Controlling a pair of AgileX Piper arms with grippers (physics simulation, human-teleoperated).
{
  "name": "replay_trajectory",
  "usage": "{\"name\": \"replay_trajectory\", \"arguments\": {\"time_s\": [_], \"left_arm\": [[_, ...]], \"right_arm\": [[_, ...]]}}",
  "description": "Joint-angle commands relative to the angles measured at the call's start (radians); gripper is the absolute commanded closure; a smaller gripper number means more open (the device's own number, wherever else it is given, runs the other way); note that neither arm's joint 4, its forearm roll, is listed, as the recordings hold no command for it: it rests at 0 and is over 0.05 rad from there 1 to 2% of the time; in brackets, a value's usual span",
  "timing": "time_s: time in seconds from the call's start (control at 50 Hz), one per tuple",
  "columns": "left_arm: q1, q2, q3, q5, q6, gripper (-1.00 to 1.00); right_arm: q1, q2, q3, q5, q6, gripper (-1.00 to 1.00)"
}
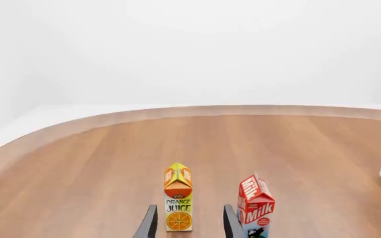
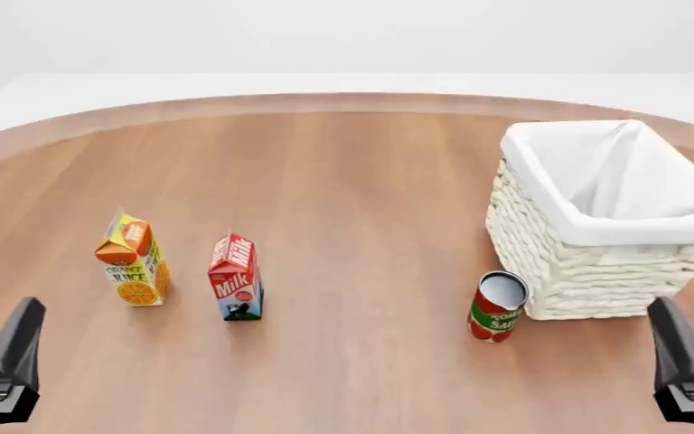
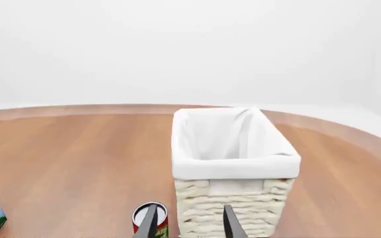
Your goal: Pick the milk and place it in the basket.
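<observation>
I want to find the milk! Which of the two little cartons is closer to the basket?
The red milk carton. It stands between the orange juice carton and the basket, so the juice is farther away.

The milk (image 2: pixel 236 277) is standing upright on the wooden counter (image 2: pixel 360 199), left of centre, with an orange juice carton (image 2: pixel 134 260) standing just beside it on its left, the two apart. The basket (image 2: pixel 588 262) is sitting well apart from them on the right, its white liner showing inside. A red can (image 2: pixel 497 306) is standing close to the basket's near left corner. The left end effector (image 2: pixel 7 362) and the right end effector (image 2: pixel 685 362) are hanging at the bottom corners, touching nothing.
</observation>
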Motion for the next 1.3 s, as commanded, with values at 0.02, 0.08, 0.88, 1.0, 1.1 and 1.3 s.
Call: {"name": "replay_trajectory", "arguments": {"time_s": [0.02,0.08,0.88,1.0,1.1,1.3], "left_arm": [[0.000,0.000,0.000,0.000,0.000,-1.00],[0.000,0.000,0.000,0.000,0.000,-1.00],[0.000,0.000,0.000,0.000,0.000,-1.00],[0.000,0.000,0.000,0.000,0.000,-1.00],[0.000,0.000,0.000,0.000,0.000,-1.00],[0.000,0.000,0.000,0.000,0.000,-1.00]], "right_arm": [[0.004,0.042,0.000,-0.024,-0.004,-1.00],[0.005,0.055,0.000,-0.034,0.002,-1.00],[0.239,0.195,-0.174,-0.007,0.260,-1.00],[0.281,0.246,-0.212,-0.009,0.267,-1.00],[0.316,0.292,-0.246,-0.013,0.277,-1.00],[0.382,0.436,-0.336,-0.039,0.226,-1.00]]}}
